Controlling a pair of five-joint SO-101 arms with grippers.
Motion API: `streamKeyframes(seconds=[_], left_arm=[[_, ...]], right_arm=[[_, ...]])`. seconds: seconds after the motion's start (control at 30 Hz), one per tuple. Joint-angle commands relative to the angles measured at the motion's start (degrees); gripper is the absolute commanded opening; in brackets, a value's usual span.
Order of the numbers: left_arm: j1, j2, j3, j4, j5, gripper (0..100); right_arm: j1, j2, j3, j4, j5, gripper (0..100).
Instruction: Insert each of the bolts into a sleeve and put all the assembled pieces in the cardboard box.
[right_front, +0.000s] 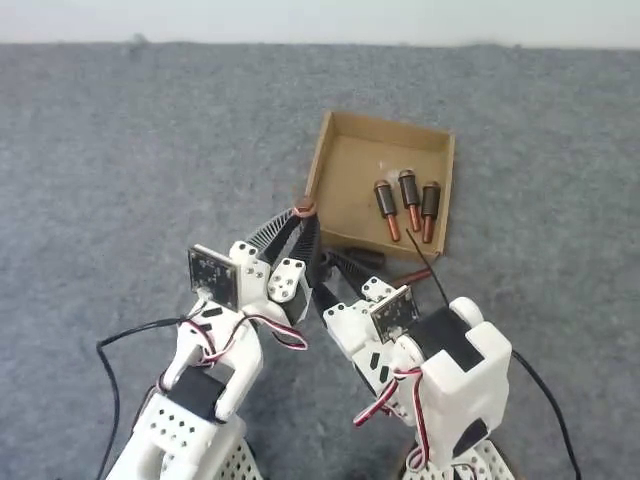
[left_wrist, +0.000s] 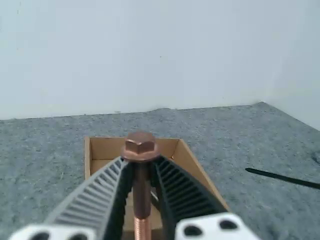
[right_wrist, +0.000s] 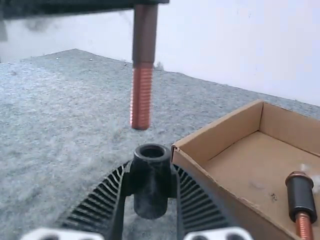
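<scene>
On grey carpet, we judge bolt and sleeve rigid and slick. The left gripper pinches the bolt's shank, and the right gripper clamps the sleeve's middle.

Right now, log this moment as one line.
left gripper: shut on bolt, upright | right gripper: shut on sleeve | bolt tip above sleeve, not inserted | cardboard box: three assembled pieces

Left arm, right arm: white shells, black servos. Fingers: black, ribbed. Cables: red, white, black.
</scene>
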Motion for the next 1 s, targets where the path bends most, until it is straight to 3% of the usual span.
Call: streamKeyframes(seconds=[0.0,0.83,0.97], left_arm=[[0.5,-2.5,1.0,0.3,0.4,1],[1.8,-4.0,3.5,2.2,0.4,1],[1.7,-4.0,3.5,3.9,0.4,1]], right_arm=[[-0.6,0.0,-1.6,-1.3,1.0,0.6],[-2.4,-0.5,1.1,-3.1,1.2,0.6],[-2.3,-0.5,1.1,-2.8,4.0,0.6]])
